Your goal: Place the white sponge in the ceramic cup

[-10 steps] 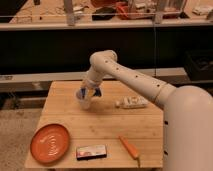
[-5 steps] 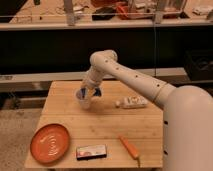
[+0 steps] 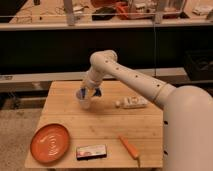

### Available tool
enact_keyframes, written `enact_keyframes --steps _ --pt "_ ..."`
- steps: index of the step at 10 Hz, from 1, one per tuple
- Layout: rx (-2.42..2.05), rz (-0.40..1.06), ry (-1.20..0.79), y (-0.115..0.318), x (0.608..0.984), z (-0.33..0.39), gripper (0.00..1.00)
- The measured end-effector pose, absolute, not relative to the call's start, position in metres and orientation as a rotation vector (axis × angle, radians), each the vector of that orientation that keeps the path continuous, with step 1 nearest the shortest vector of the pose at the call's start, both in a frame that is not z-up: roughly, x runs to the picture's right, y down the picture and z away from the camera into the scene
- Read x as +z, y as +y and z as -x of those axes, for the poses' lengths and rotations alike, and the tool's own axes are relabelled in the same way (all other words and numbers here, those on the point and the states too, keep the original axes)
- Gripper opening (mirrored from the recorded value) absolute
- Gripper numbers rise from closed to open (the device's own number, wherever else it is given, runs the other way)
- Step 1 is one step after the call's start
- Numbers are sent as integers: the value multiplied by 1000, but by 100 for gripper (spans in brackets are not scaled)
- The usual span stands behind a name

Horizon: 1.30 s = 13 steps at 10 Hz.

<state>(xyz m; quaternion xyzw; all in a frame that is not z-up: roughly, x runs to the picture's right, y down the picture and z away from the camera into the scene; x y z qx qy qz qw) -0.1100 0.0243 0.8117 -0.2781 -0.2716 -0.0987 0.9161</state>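
Change: next to none over the last second. gripper (image 3: 89,93) parked at the mouth of the ceramic cup (image 3: 84,99) as before, cup nudged a touch leftward at most.
Meaning for the task: probably the drop-off stage, holding the cup itself by its rim. A judgement only.
Gripper: clenched tight, its dark tip at the cup's right rim. Impossible to tell whether anything is pinched inside.
White sponge: not made out for certain. Possibly hidden down in the cup.
Pale oblong thing (image 3: 132,102): low and flat, right of the cup and well apart. Cannot rule out as the sponge.
Cup: small, whitish, slightly tapered and smooth-looking, tilted, at the gripper above the far left of the table (image 3: 105,125), whether held or not unclear. No handle seen.
Table: pale wood, plank grain, matte.
Arm (image 3: 131,76): white rounded shell, dotted with small holes.
Orange plate (image 3: 50,143): round with ringed ridges, near left.
Flat packet (image 3: 91,151): rectangular, at the near edge.
Orange stick (image 3: 129,145): carrot-like and tapered, near right.
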Motion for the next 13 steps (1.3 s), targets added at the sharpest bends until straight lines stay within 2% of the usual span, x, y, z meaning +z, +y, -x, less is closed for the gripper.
enact_keyframes --steps 13 --pt "-226 574 -570 25 811 109 6"
